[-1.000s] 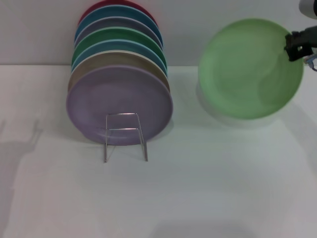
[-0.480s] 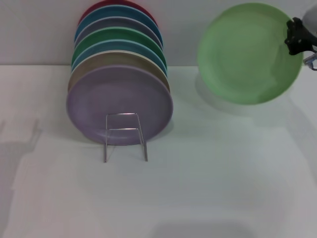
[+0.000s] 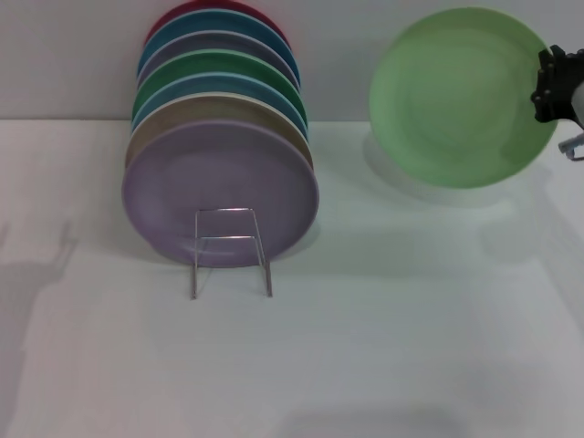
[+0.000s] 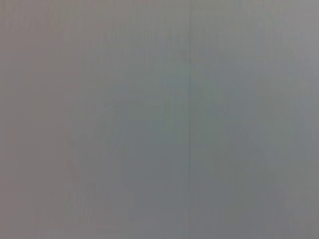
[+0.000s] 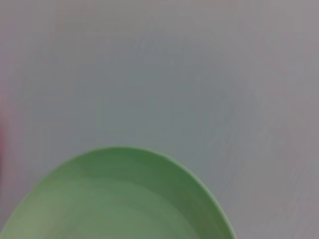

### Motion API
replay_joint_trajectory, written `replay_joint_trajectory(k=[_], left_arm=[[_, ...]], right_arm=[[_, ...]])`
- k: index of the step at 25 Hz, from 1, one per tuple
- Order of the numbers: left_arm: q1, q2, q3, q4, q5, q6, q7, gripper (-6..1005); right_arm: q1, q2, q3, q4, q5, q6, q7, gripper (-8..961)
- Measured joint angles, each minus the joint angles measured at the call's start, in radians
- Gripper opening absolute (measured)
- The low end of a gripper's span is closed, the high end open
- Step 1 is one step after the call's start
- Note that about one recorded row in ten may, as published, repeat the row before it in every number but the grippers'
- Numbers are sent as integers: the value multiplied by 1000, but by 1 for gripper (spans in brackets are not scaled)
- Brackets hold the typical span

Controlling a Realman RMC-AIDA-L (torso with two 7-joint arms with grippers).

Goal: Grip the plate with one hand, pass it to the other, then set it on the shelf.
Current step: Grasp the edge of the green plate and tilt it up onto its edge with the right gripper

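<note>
The light mint-green plate (image 3: 461,96) hangs in the air at the upper right of the head view, its face turned toward me. My right gripper (image 3: 552,84) is shut on the plate's right rim. In the right wrist view the plate (image 5: 119,199) fills the lower part of the picture. The shelf (image 3: 230,248), a thin silver wire rack, stands at left centre on the white table, with several upright plates stacked in it. My left gripper is out of view, and the left wrist view shows only a plain grey surface.
A lilac plate (image 3: 219,192) fronts the stack in the rack, with tan, blue, dark green and red plates behind it. The white table (image 3: 383,328) spreads in front of and to the right of the rack. A grey wall rises behind.
The right gripper has turned the mint-green plate a little in the air; over the last half second it barely moved.
</note>
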Motion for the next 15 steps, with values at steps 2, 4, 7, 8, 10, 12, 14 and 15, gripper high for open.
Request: replay_joint_trajectory(k=[2, 4, 7, 8, 10, 12, 14, 15], left_arm=[[2, -1, 0, -2, 0, 0, -1, 859], [4, -2, 1, -5, -1, 0, -3, 858], [7, -3, 5, -8, 0, 1, -4, 857], [8, -3, 5, -9, 0, 1, -5, 858], [13, -3, 9, -11, 2, 5, -10, 859], [28, -2, 15, -13, 4, 30, -36, 859], [40, -2, 15, -13, 5, 52, -69, 859], [40, -2, 15, -13, 5, 52, -69, 859]], right_arm=[[-4, 0, -19, -59, 0, -100, 24, 19], [-1, -1, -36, -154, 1, -247, 79, 19], [3, -2, -48, -224, 1, -366, 127, 19], [4, -2, -53, -250, 1, -405, 147, 19], [19, 0, -59, -370, 2, -577, 226, 19], [39, 1, -60, -457, 2, -678, 280, 19], [71, 1, -60, -553, 12, -764, 327, 19], [88, 1, -60, -600, 20, -801, 346, 19]])
